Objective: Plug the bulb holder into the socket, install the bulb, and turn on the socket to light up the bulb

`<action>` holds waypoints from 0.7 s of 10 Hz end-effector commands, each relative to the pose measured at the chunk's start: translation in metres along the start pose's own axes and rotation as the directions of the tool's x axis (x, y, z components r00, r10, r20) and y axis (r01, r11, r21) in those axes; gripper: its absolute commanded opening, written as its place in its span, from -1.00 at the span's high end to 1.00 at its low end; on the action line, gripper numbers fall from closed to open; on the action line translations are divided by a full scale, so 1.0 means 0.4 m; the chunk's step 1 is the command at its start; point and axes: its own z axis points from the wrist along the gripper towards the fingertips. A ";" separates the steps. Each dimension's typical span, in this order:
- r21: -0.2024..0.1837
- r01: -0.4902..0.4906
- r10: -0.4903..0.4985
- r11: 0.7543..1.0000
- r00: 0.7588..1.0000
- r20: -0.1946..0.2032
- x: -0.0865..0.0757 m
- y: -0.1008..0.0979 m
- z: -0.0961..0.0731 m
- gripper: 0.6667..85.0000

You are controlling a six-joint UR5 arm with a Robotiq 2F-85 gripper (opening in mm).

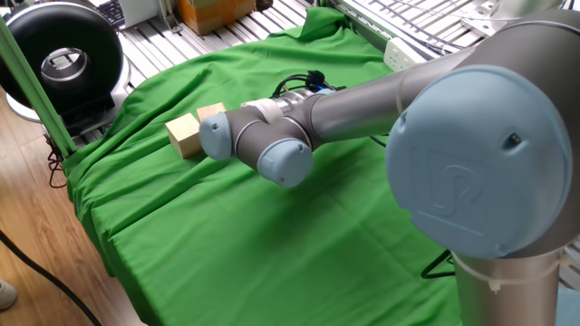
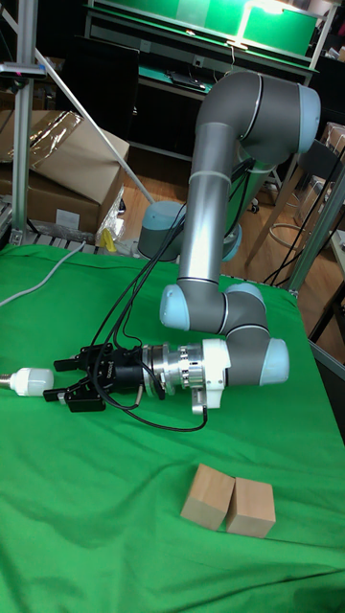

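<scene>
The bulb (image 2: 29,381) lies on its side on the green cloth at the far left of the tall fixed view, silver screw base pointing left and dome toward me. My gripper (image 2: 56,381) is level with it and open, and its black fingertips (image 2: 63,365) reach the dome end from above and below. I cannot tell whether they touch it. In the fixed view the gripper is hidden behind my wrist (image 1: 272,109). A white piece that may be the socket (image 1: 392,52) peeks out at the cloth's far edge. The bulb holder is out of view.
Two wooden blocks (image 2: 228,502) stand side by side near the front of the cloth, seen beside my wrist as blocks (image 1: 186,136) in the fixed view. A white cable (image 2: 38,278) crosses the cloth's back left. Black cables (image 2: 125,326) trail from the gripper.
</scene>
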 end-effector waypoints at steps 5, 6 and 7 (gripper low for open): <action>-0.020 -0.022 0.022 1.000 1.000 -0.016 -0.009 0.016 0.019 -0.56; -0.025 -0.030 0.029 0.999 1.000 -0.010 -0.013 0.024 0.025 -0.56; -0.030 -0.037 0.037 0.999 0.999 -0.005 -0.016 0.033 0.034 -0.56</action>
